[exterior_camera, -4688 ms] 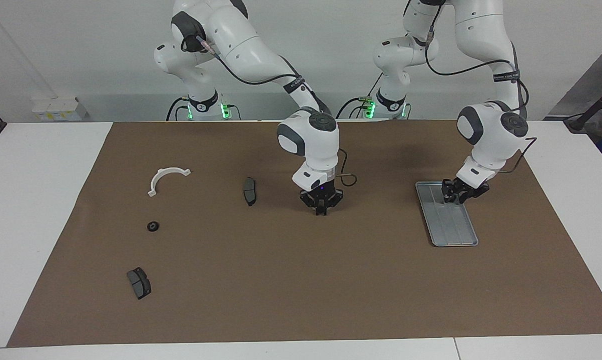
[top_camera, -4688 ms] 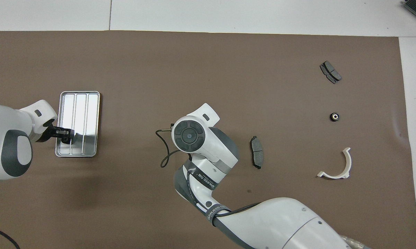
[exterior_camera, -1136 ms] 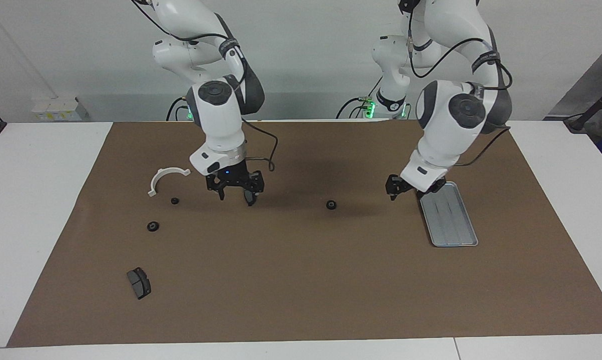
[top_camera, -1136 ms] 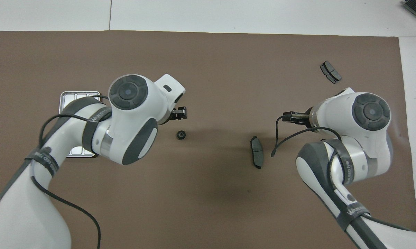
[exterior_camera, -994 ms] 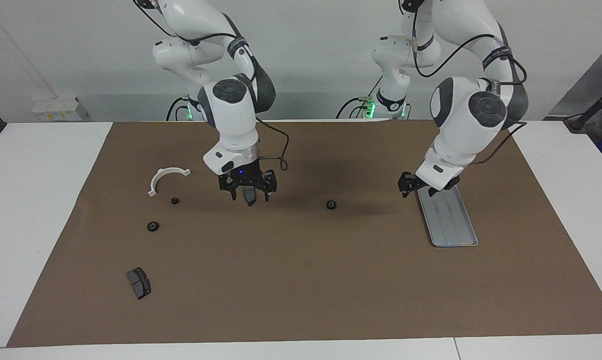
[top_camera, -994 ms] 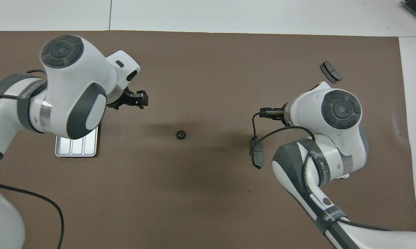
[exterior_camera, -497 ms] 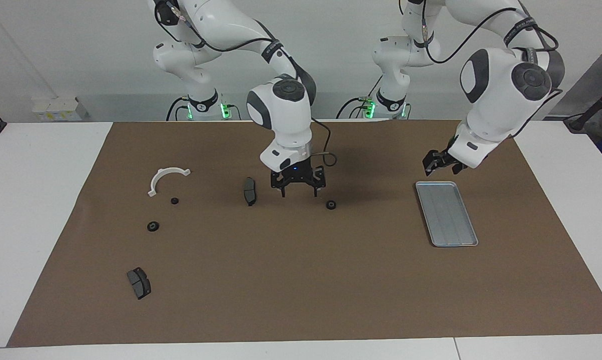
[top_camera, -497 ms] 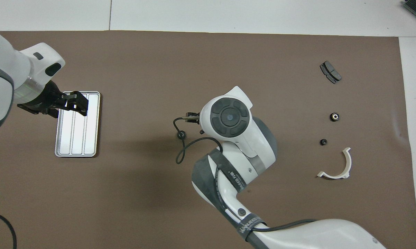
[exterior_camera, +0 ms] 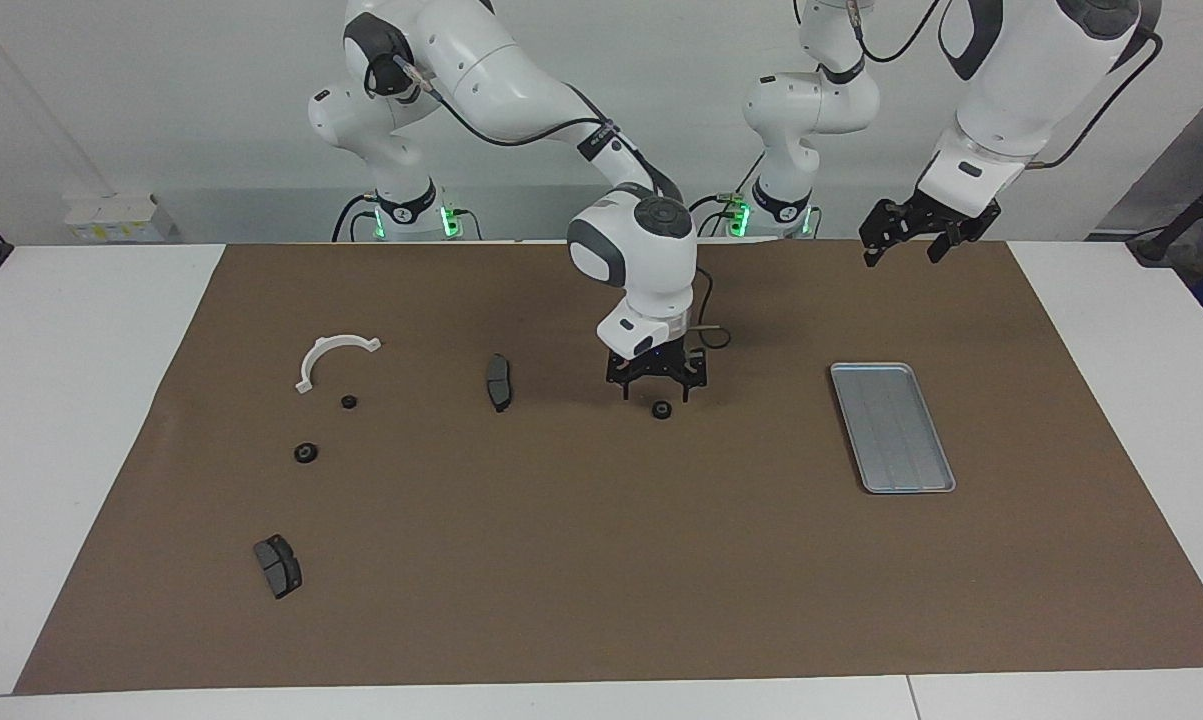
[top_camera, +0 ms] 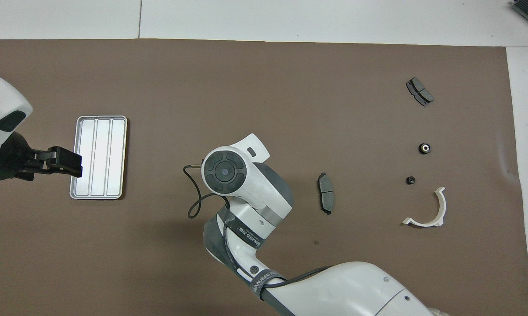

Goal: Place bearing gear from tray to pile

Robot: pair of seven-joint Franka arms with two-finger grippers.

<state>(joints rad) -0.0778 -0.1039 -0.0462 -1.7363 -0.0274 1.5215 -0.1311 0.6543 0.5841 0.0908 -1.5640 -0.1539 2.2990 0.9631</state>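
Right gripper [exterior_camera: 657, 385]: fingers spread, empty, low over the mat [exterior_camera: 601, 600], directly above a gear [exterior_camera: 662, 409]; tips still hover above it, not yet down around it.
Gear: small black ring on the mat's middle, between the brake pad [exterior_camera: 498, 381] and the tray [exterior_camera: 892, 427]; hidden under the arm in the overhead view.
Key relation: gear sits straight below the gripper, so a short vertical descent should do; being round, no axis to match.
Left gripper [exterior_camera: 906, 232]: spread, empty, waiting high up.
Pile: two gears [exterior_camera: 349, 402] [exterior_camera: 305, 452] toward the right arm's end.
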